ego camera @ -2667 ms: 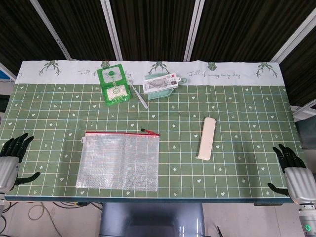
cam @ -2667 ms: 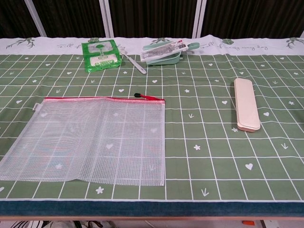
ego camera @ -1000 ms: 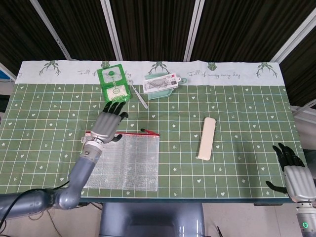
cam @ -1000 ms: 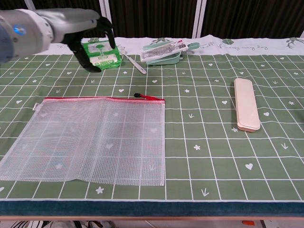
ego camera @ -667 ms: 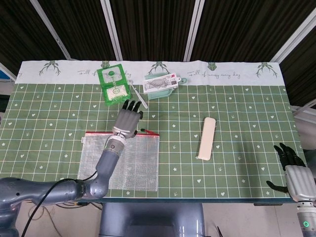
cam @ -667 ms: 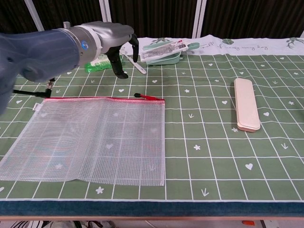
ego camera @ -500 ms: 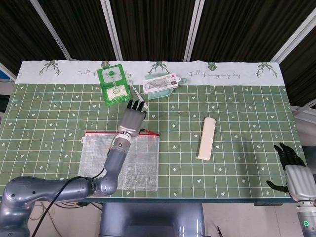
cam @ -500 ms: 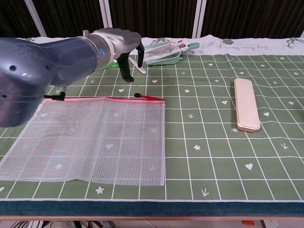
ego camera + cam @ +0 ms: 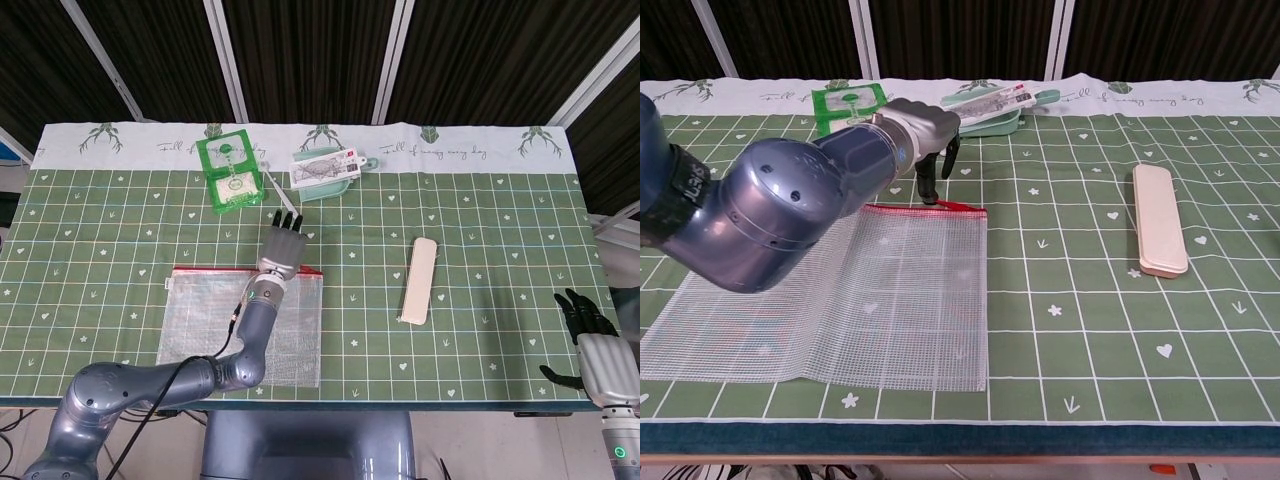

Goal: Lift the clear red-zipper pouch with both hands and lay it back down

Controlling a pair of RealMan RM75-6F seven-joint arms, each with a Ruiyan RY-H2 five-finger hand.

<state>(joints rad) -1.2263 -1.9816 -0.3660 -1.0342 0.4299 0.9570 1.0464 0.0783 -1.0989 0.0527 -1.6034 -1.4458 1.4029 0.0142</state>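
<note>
Your left hand (image 9: 285, 245) hangs over the red zipper end, fingers apart, gripping nothing. Right hand (image 9: 591, 345) sits splayed and empty at the table's near corner. The clear mesh red-zipper pouch (image 9: 840, 295) lies flat, so nothing's lifted yet.

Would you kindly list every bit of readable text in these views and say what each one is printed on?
"Full of ... day", cursive script on the tablecloth's white border; the middle words are too blurred to read.
Green packet: print too small to read.
Card on the mint tray: red mark and print illegible.
</note>
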